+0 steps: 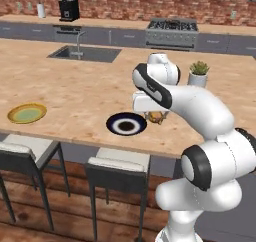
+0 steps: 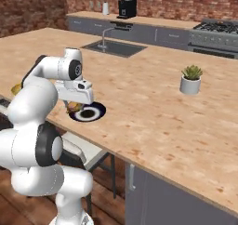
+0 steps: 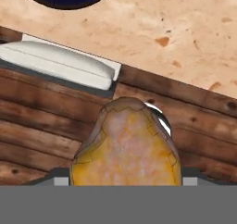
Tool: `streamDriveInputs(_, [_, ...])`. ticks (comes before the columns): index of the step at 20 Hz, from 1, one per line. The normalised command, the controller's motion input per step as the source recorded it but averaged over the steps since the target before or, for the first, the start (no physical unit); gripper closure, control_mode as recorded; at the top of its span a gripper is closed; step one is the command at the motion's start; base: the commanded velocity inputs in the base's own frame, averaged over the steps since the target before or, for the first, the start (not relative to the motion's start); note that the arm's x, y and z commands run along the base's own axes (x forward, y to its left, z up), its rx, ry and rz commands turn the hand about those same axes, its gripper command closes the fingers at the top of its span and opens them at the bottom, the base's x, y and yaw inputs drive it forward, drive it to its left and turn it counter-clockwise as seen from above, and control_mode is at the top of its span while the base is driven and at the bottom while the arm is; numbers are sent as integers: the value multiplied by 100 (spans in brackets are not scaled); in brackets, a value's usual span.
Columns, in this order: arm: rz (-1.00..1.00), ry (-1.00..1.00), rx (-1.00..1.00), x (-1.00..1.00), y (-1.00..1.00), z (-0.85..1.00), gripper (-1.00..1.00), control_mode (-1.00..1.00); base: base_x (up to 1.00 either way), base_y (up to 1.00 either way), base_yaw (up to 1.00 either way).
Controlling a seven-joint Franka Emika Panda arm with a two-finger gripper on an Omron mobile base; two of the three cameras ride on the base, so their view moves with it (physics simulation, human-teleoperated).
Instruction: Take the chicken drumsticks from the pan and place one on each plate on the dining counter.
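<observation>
1. The pincer (image 1: 158,117) hangs low at the tabletop's (image 1: 90,93) near edge, its jaws spread fairly wide around a golden-brown chicken drumstick (image 3: 126,149) (in the hand view the piece sits right between the tips, with the wooden floor (image 3: 41,126) behind it).
2. Just beside it lies the dark plate with a pale ring (image 1: 126,124), nothing on it.
3. Two pale cushioned stools (image 1: 119,165) stand under the near edge.
4. Well to the left rests the yellow-green plate (image 1: 27,113).
5. Farther back stand a potted plant (image 1: 198,74) and the sink (image 1: 85,53).
6. At the brick wall sits the stove (image 1: 171,32).
</observation>
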Motion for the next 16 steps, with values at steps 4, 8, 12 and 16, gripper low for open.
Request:
streamDriveInputs(4, [0,0,0,0,0,0,100,100,47,62,-48])
streamDriveInputs(8, [0,0,0,0,0,0,100,100,37,39,-29])
streamDriveInputs(12, [0,0,0,0,0,0,100,100,4,2,-2])
streamDriveInputs(16, [0,0,0,0,0,0,100,100,0,0,0])
